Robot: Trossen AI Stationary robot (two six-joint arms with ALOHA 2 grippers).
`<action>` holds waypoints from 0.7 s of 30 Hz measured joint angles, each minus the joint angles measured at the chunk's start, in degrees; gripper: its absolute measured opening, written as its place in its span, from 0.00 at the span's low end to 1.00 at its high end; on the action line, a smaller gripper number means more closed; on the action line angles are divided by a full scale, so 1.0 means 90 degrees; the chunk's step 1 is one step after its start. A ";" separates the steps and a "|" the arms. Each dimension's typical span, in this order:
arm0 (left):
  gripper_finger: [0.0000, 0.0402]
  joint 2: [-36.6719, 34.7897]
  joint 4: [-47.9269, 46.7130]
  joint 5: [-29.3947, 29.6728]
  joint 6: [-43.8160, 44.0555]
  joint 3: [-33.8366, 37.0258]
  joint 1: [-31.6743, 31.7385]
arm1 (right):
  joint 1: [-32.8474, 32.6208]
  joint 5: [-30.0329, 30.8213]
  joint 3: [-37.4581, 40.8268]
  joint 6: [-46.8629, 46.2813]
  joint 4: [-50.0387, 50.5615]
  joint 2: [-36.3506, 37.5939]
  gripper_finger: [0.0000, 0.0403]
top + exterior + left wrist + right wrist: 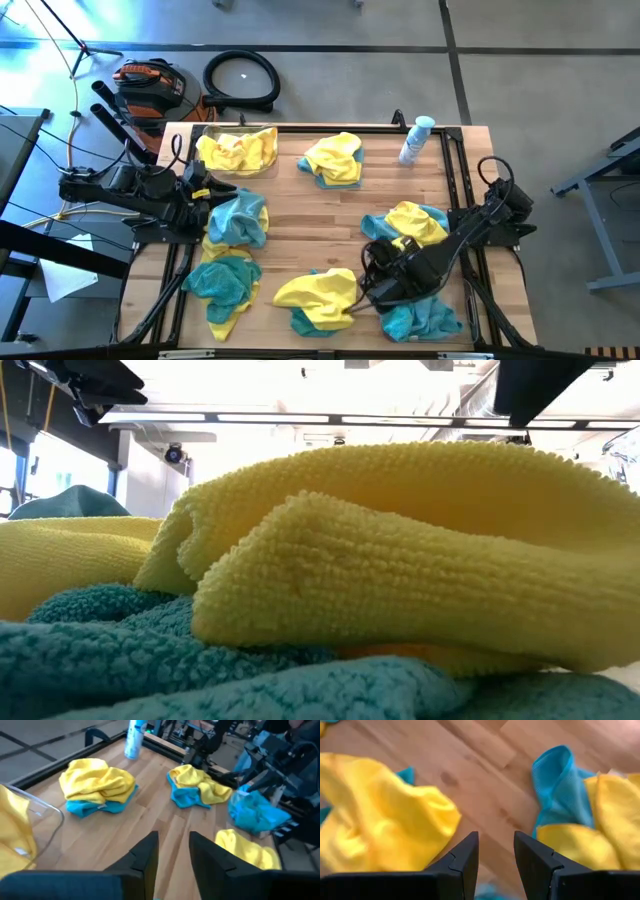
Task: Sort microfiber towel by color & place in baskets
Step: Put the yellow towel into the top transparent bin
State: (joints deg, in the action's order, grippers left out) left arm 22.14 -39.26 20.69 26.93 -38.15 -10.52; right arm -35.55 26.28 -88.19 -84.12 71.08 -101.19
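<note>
Across the wooden table (300, 215), most of the fuzzy yellow and teal microfiber towels (318, 298) lie crumpled in mixed heaps from centre to lower frame, only yellow ones in the upper-left basket (212, 133), while the right gripper (495, 852) and left gripper (172, 851) hover released, holding nothing.

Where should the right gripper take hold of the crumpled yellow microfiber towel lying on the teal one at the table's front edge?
Probably on the raised fold along the crumpled yellow microfiber towel's right edge, coming from above. It lies heaped over the teal towel, so a high pinch should lift yellow alone. The right gripper is beside that edge, open and empty above bare wood in its wrist view. The left gripper waits by the clear basket.
</note>
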 joint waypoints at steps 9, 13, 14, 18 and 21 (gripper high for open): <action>0.28 0.1000 0.1394 0.0241 -0.1074 0.0002 0.0000 | 0.0431 0.0431 0.2532 0.1099 -0.2398 0.1725 0.29; 0.28 0.1875 0.2059 0.0493 -0.1417 -0.0083 0.0163 | 0.0647 0.0562 0.3825 0.1879 -0.3685 0.2884 0.29; 0.28 0.2139 0.2112 0.0486 -0.1450 -0.0158 0.0259 | 0.0714 0.0561 0.4130 0.2028 -0.3941 0.3185 0.29; 0.28 0.3339 0.2160 0.0324 -0.1379 -0.0697 0.0769 | 0.1035 0.0571 0.5284 0.2439 -0.4667 0.4461 0.29; 0.28 0.4288 0.2157 -0.0050 -0.1354 -0.1266 0.1257 | 0.1297 0.0532 0.5988 0.2640 -0.4871 0.5393 0.29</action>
State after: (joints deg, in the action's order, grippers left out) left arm 60.73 -19.84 20.24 14.74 -49.55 0.79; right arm -23.87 31.07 -34.30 -60.35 27.24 -52.65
